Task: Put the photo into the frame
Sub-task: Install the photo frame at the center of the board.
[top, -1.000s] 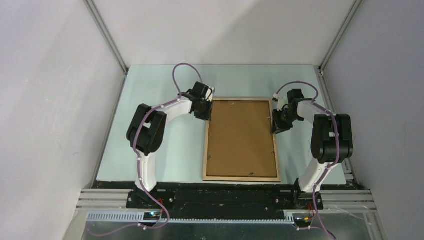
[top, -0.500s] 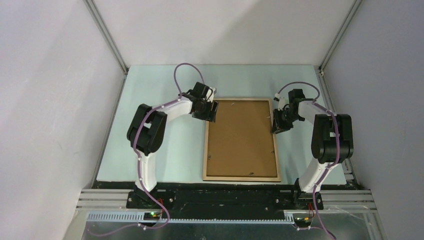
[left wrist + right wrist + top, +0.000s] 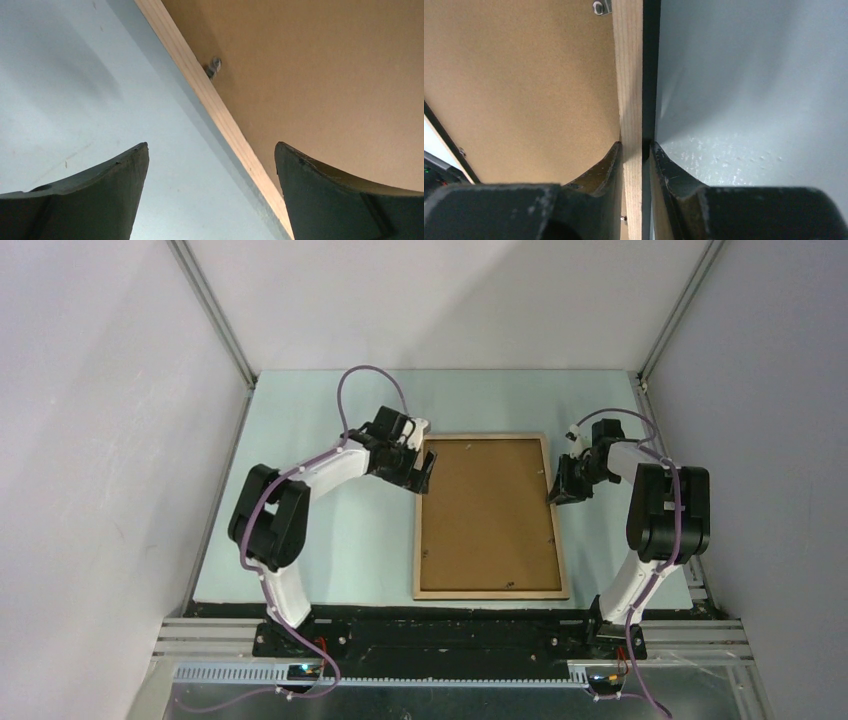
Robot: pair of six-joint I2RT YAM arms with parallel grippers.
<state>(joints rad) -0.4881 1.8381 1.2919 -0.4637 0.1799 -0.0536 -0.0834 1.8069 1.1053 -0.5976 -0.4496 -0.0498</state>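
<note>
The frame (image 3: 490, 594) lies back up on the table (image 3: 330, 420), with its brown backing board (image 3: 487, 515) showing. The right gripper (image 3: 644, 145) is clenched on the frame's right rail. The left gripper (image 3: 211, 146) is spread wide over the left rail, grasping nothing.

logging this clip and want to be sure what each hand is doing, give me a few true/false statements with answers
1. The right hand is clamped on the frame at its right edge. True.
2. The left hand is shut on the frame. False: its fingers stand wide open, with the frame's left edge running between them.
3. The frame lies black side up. False: its light-wood back faces up, with the brown backing panel in it.
4. A small metal clip sits at the frame's inner edge. True.
</note>
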